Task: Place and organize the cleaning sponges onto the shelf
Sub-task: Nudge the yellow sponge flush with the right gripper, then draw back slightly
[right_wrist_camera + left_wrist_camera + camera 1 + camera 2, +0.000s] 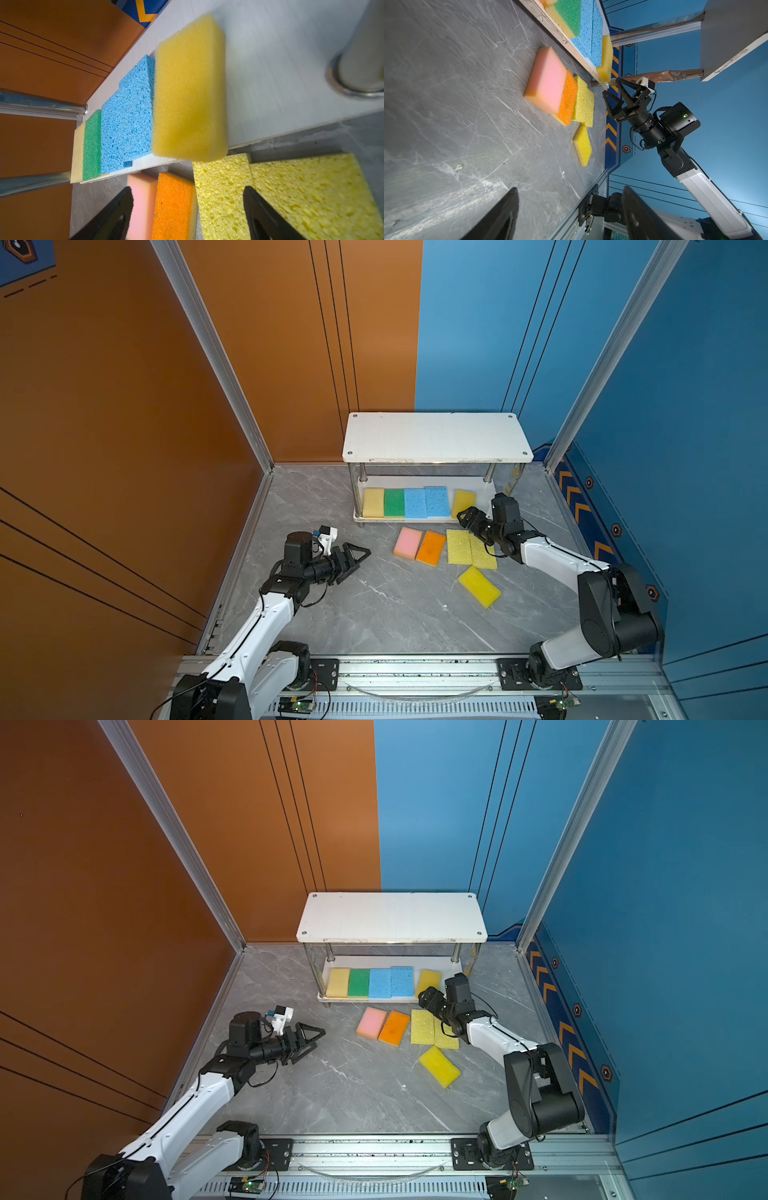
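- A yellow sponge [463, 502] sits askew on the lower board [280, 72] of the shelf [436, 437]. It is just past the tips of the right claw [466, 514] and free of them, and it is blurred in the right wrist view.
- The right claw is spread and grips nothing.
- Farther along the board from that claw, side by side, are two light blue sponges [414, 503], a green sponge [394, 503] and a pale yellow sponge [373, 502].
- Two coarse yellow sponges [459, 546] lie on the worktop [374, 614] beneath the right claw.
- From there toward the left claw [361, 556] lie an orange sponge [431, 548] and a pink sponge [408, 543].
- A bright yellow sponge [480, 586] lies nearer the arms' bases than the coarse yellow ones.
- The left claw is spread and empty, well apart from the pink sponge.
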Motion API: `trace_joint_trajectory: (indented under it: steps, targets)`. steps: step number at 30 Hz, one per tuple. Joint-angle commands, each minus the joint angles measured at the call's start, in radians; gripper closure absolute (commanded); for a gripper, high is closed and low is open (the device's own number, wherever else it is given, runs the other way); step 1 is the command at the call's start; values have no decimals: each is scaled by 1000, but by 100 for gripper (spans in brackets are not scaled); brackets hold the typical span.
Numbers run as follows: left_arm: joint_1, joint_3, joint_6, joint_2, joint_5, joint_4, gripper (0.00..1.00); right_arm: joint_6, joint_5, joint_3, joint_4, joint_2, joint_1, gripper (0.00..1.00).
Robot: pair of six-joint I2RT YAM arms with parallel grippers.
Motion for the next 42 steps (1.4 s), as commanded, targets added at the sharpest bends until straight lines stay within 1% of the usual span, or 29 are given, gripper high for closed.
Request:
trace_joint_trajectory:
  steps: [1, 7, 17, 24, 42]
  targets:
    - [7, -9, 8, -5, 17, 4, 22, 31, -38, 29, 27, 12, -3, 15]
    - [7, -9, 8, -1, 18, 8, 22, 45, -75, 39, 48, 20, -8, 16]
    - [7, -17, 8, -4, 16, 9, 22, 38, -79, 79, 54, 64, -26, 16]
    - [8, -17, 7, -3, 15, 6, 22, -3, -41, 116, 31, 103, -29, 16]
    - [8, -13, 14, 3, 7, -6, 21, -82, 94, 159, -12, 149, -29, 16]
